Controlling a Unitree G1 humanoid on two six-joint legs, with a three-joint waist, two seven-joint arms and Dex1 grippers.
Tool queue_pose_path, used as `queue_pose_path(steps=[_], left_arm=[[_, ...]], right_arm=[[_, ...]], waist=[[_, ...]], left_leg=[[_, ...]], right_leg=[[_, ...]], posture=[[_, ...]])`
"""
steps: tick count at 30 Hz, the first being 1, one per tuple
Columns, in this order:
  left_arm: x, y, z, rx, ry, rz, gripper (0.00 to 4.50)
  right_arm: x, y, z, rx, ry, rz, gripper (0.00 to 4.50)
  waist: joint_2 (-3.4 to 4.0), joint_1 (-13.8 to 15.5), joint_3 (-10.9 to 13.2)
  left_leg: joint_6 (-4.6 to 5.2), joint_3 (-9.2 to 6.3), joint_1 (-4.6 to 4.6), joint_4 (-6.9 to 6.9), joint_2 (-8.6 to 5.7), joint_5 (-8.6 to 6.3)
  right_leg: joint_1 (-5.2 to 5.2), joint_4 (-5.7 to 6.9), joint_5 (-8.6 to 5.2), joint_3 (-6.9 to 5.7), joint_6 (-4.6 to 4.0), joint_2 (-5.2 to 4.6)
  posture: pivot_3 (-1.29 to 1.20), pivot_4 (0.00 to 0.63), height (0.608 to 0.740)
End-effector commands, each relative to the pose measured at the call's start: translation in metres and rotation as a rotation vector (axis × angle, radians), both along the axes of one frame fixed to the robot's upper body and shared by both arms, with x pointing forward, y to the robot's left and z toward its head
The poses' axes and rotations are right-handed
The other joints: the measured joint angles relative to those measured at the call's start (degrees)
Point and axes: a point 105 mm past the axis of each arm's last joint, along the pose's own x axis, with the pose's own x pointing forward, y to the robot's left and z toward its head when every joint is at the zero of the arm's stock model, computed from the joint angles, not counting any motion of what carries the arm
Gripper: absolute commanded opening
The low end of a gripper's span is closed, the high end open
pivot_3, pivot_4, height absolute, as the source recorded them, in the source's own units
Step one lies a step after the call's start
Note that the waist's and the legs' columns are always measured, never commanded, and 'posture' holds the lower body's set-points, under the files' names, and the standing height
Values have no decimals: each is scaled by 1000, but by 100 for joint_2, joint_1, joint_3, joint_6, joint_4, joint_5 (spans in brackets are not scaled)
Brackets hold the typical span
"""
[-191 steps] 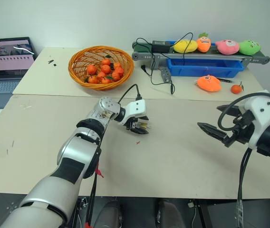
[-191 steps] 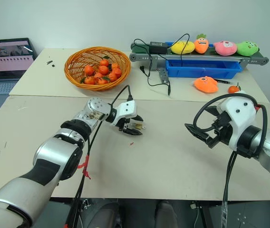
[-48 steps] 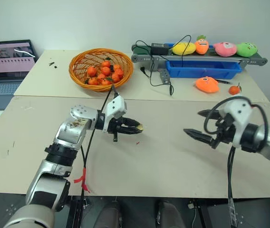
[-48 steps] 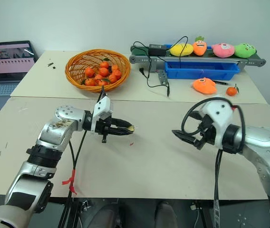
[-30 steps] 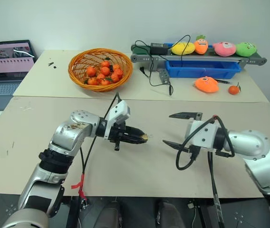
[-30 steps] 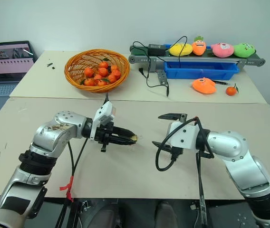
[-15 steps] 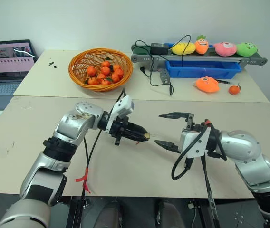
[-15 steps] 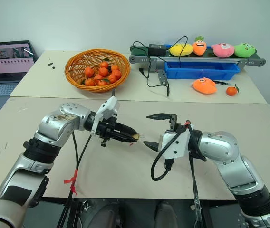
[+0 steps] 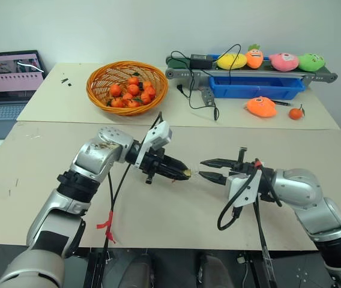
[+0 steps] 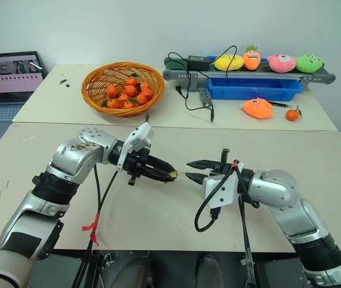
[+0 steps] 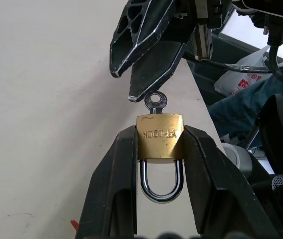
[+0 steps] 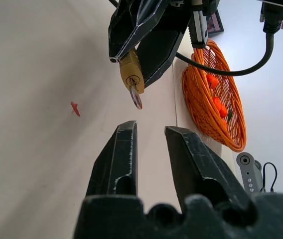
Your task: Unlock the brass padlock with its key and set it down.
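Note:
My left gripper point(image 11: 160, 130) is shut on the brass padlock point(image 11: 160, 139), pinching its gold body from both sides above the beige table. The silver shackle point(image 11: 160, 185) sits closed between the fingers. The key point(image 11: 156, 101) is in the keyhole, and its round head sticks out toward my right gripper point(image 9: 202, 168). That gripper's fingertips point(image 12: 126, 127) stand a short way from the key head point(image 12: 135, 97), with a narrow gap and nothing between them. From the head camera, both grippers meet tip to tip over the middle of the table, with the padlock point(image 9: 185, 174) between them.
An orange wicker basket point(image 9: 127, 84) of small oranges stands at the back left, and a laptop point(image 9: 11, 78) at the far left. At the back right are a conveyor point(image 9: 251, 69) with plush toys, a blue tray point(image 9: 257, 84), an orange plush point(image 9: 263, 106) and a loose orange point(image 9: 296, 113). A red scrap point(image 12: 75, 108) lies on the table.
My right gripper's fingers have drawn in from wide apart to a narrow gap, and the wrist has rolled. The left gripper has closed on the padlock and has moved up and sideways.

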Motion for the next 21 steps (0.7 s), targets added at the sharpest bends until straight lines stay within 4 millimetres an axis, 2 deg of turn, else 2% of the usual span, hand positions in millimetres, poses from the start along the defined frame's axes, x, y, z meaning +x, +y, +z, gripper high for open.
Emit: queue_pose_path(steps=[1,21], left_arm=[[-2,-4,11,-13,-54,-32,817],[1,-12,22,-37,-46,-47,817]], right_arm=[[-2,2,17,38,-68,16,1434],[-14,13,18,50,-71,52,1434]], waist=[[0,0,0],[0,1,0]], left_leg=[[0,0,0,0,0,0],[1,-2,-1,0,0,0]], right_leg=[[0,0,0,0,0,0],[0,0,0,0,0,0]], posture=[[0,150,740],[0,150,740]])
